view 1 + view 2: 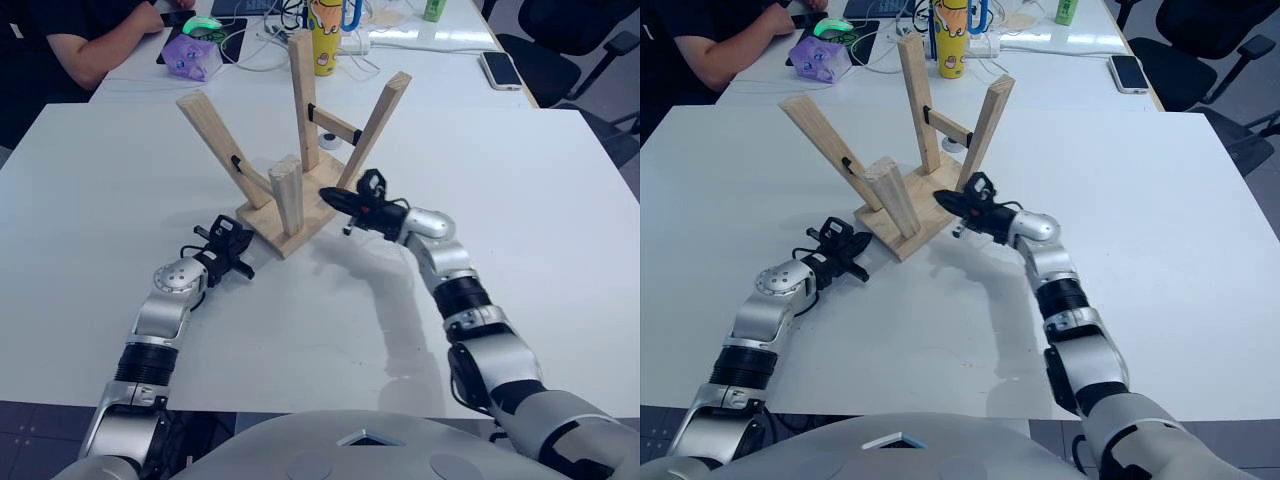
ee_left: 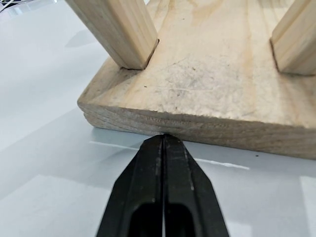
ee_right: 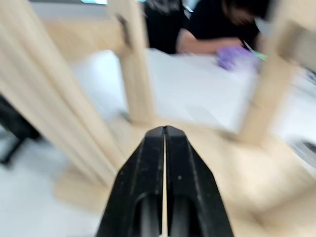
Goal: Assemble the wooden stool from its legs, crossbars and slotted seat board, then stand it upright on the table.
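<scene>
left hand (image 2: pixel 163 138) closed, tip at seat board (image 2: pixel 207 84) edge

in the left wrist view the seat board (image 2: pixel 207 94) runs out past the picture's right edge, and its underside against the table (image 2: pixel 44 148) is hidden; two legs (image 2: pixel 116 29) are cut off just above where they enter the board; the left gripper (image 2: pixel 163 140) has its tip at the board's near edge, touching or just short cannot be told; in the right wrist view board and legs are blurred, their joints unreadable; from the head, the right gripper (image 1: pixel 332 196) overlaps the board's corner, contact unclear; the near leg (image 1: pixel 287 195) hides one end of a crossbar (image 1: pixel 255 180); the yellow cup (image 1: pixel 325 40) is cut by the top edge.
</scene>
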Action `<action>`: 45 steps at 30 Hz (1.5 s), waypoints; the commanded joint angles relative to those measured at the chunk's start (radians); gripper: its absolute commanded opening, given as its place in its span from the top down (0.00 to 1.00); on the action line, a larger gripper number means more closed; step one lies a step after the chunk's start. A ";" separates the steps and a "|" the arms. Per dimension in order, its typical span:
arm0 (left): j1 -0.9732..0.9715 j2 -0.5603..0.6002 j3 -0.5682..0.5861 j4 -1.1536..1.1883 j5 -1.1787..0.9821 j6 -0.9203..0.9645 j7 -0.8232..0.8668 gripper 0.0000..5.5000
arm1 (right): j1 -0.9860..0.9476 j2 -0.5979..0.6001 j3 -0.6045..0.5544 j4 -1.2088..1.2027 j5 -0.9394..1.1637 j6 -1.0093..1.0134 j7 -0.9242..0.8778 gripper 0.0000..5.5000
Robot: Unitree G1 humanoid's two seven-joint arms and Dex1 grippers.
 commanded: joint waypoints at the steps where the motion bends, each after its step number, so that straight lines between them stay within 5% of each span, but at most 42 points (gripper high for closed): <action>1: -0.004 -0.004 -0.030 0.065 0.029 0.028 -0.013 1.00 | -0.010 0.059 0.052 -0.022 -0.023 -0.002 0.006 1.00; 9: -0.012 0.008 -0.017 0.087 0.031 0.012 -0.014 1.00 | 0.071 0.051 0.137 -0.097 -0.076 0.014 0.007 1.00; 15: -0.005 -0.002 -0.027 0.080 0.038 0.010 -0.002 1.00 | 0.219 0.023 0.119 -0.306 -0.109 0.120 -0.157 1.00; 20: 0.055 -0.016 -0.002 0.020 0.033 0.014 0.042 1.00 | 0.480 -0.111 0.105 -0.712 0.052 0.327 -0.063 1.00; 25: 0.147 -0.040 0.040 -0.089 0.041 0.016 0.136 1.00 | 0.612 -0.272 -0.009 -0.793 0.142 0.446 -0.018 1.00; 33: 0.402 -0.172 0.005 -0.411 0.080 0.093 0.325 1.00 | 0.590 -0.324 -0.227 -0.504 0.000 0.196 -0.282 1.00; 45: 0.277 -0.204 -0.091 -0.277 0.160 0.121 0.326 1.00 | 0.380 -0.173 -0.090 -0.155 -0.106 0.074 -0.358 1.00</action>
